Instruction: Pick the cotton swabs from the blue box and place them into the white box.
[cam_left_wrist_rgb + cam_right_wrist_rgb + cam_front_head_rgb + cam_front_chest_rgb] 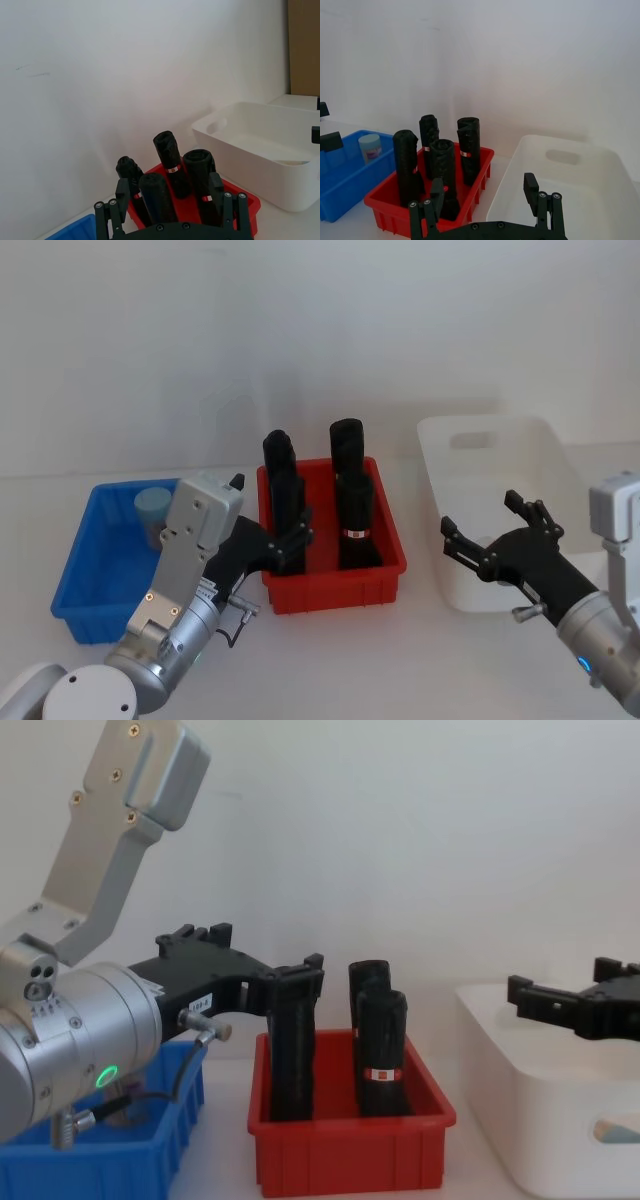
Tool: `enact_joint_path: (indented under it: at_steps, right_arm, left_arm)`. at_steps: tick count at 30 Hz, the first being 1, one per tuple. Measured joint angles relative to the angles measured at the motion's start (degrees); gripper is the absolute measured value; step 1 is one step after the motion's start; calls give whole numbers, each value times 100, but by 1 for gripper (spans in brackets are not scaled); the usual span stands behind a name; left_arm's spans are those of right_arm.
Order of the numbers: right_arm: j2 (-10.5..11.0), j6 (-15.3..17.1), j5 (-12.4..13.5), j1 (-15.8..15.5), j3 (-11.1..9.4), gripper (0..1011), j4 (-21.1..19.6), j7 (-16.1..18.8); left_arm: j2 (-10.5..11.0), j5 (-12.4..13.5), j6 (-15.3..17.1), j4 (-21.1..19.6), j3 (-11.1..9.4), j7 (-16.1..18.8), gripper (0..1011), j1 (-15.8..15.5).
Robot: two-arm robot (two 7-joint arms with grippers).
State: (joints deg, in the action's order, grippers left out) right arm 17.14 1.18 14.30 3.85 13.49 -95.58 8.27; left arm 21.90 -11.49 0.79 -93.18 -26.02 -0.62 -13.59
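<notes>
Reaching for the small clear plastic tub of cotton swabs point(153, 508) at the back of the bright blue plastic box point(85, 570), the left gripper point(268, 525), spread and empty by the red bin point(335, 590), should swing left, then reach forward and down. The right gripper point(480, 515) hangs spread over the white plastic box point(450, 580).
</notes>
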Motion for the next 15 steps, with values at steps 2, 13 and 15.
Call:
enact_joint_path:
  at_steps: [2,13,15]
  right_arm:
    - [-89,-48,-83,194,25,1002,241,165]
    - [-443,-272,-339,941,122,1001,1258,623]
    - [-527,-340,-391,1113,148,1002,1507,723]
  left_arm:
    - [0,0,1,0,0,0,1004,0]
    - [0,0,1,0,0,-1,1004,0]
    - [0,0,1,0,0,-1,1004,0]
